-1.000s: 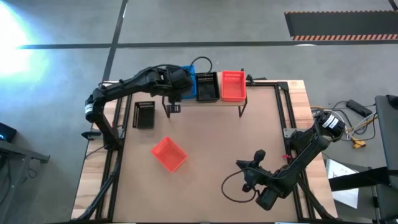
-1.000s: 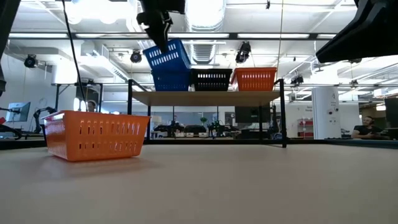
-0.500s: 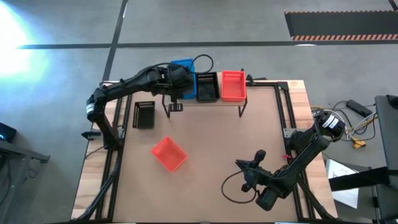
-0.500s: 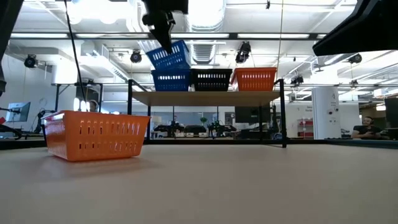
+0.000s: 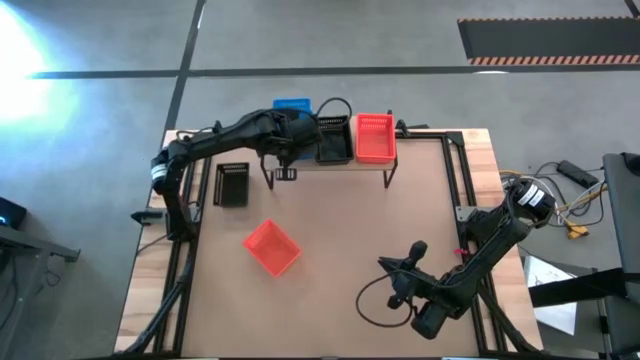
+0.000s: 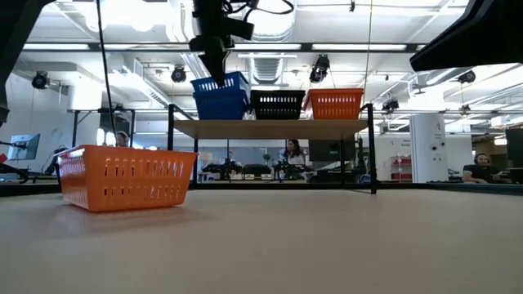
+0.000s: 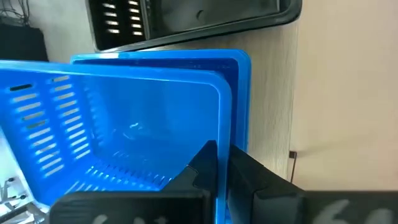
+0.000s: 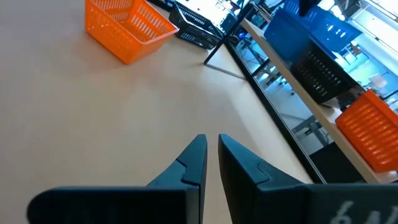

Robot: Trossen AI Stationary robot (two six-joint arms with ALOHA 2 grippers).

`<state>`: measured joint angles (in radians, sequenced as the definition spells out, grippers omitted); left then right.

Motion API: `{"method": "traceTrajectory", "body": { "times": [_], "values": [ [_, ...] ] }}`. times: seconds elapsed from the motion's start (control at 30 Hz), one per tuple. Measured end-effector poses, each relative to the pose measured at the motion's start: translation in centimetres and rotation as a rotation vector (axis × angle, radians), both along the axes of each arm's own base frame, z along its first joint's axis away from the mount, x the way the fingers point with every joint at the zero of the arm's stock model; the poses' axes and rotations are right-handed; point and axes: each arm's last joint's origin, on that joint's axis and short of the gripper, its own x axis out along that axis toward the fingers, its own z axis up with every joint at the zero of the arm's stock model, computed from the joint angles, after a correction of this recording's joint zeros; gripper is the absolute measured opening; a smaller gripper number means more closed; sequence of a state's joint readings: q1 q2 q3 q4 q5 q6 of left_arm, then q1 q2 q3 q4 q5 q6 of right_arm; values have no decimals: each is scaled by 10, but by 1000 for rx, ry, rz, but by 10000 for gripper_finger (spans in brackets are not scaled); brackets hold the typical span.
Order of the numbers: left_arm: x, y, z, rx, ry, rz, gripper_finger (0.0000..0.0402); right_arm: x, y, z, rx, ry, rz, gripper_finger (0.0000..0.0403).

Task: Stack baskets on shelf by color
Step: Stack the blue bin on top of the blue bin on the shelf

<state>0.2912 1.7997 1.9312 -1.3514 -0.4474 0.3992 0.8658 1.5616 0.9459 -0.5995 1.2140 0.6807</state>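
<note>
Tabletop (image 5: pixel 340 250) carries the shelf (image 5: pixel 330 163) at its far edge; I place everything else from the shelf.

Shelf top, seen from the front: blue stack at the left end, black basket (image 5: pixel 333 140) in the middle touching it, orange-red basket (image 5: pixel 375 137) at the right end.

My left gripper (image 7: pixel 222 163) is over the shelf's left end, jaws pinching the near wall of the upper blue basket (image 7: pixel 118 118). That basket sits tilted in the lower blue basket (image 7: pixel 239 68), not fully nested.

Risk, my judgement: if I let go while it is tilted, the rim may catch on the lower basket and the upper one could tip off the back or left edge of the shelf. Pushing down off-square could shove the whole stack into the black basket.

Still off the shelf: a loose black basket (image 5: pixel 232 184) on the tabletop just left of it, and a loose orange-red basket (image 5: pixel 272 246) well in front of its left end. Neither blocks the left arm.

Right gripper (image 8: pixel 211 163) waits low over the tabletop well in front of the shelf's right end, jaws nearly together, holding nothing.
</note>
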Motion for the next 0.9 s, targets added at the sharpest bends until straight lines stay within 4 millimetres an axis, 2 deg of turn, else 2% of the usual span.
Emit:
{"method": "traceTrajectory", "body": {
  "times": [0.1,0.2,0.47,0.6,0.77,0.9],
  "values": [
    [-1,1,1,-2,-1,3,3,0,0,0,0,0,0,34],
    [-5,3,5,-29,-18,3,22,0,0,0,1,-1,0,34],
    [-8,9,9,-39,-33,14,127,0,0,0,6,-4,0,34],
    [-12,7,16,-30,-37,-10,163,0,0,1,6,-5,0,34],
    [-23,2,29,-46,-64,-69,180,0,0,1,6,-5,0,34],
    [-23,3,21,-87,-52,-77,180,0,0,1,6,-6,-1,34]
  ]
}}
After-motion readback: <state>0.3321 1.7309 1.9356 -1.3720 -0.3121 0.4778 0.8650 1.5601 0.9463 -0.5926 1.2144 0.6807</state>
